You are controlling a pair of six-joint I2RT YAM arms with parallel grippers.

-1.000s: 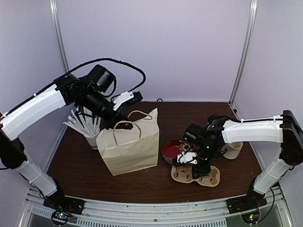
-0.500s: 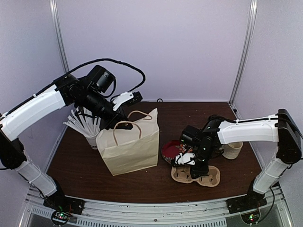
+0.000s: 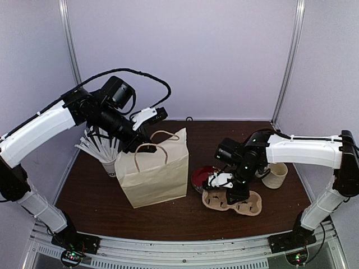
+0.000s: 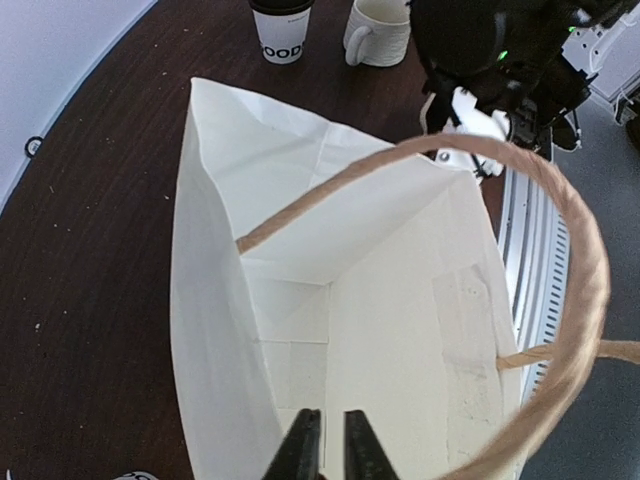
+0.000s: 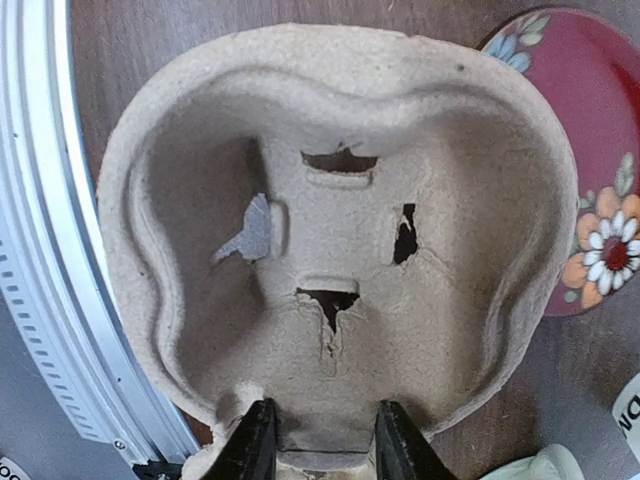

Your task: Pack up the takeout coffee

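Top: the carrier (image 3: pixel 233 203) is seen near the bag (image 3: pixel 154 175). Left wrist: the left gripper (image 4: pixel 332 448) is slightly open at the bag's mouth, the cup (image 4: pixel 281 28) seen beyond. Right wrist: the carrier's middle is clamped by the right gripper (image 5: pixel 325 445), its placing judged in hand; the carrier must be taken to the bag next.

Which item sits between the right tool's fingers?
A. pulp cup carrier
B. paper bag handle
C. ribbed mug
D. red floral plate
A: in the right wrist view the right tool clamps the middle of the pulp cup carrier; the red floral plate lies outside its grip. The left tool is slightly open at the paper bag's mouth.
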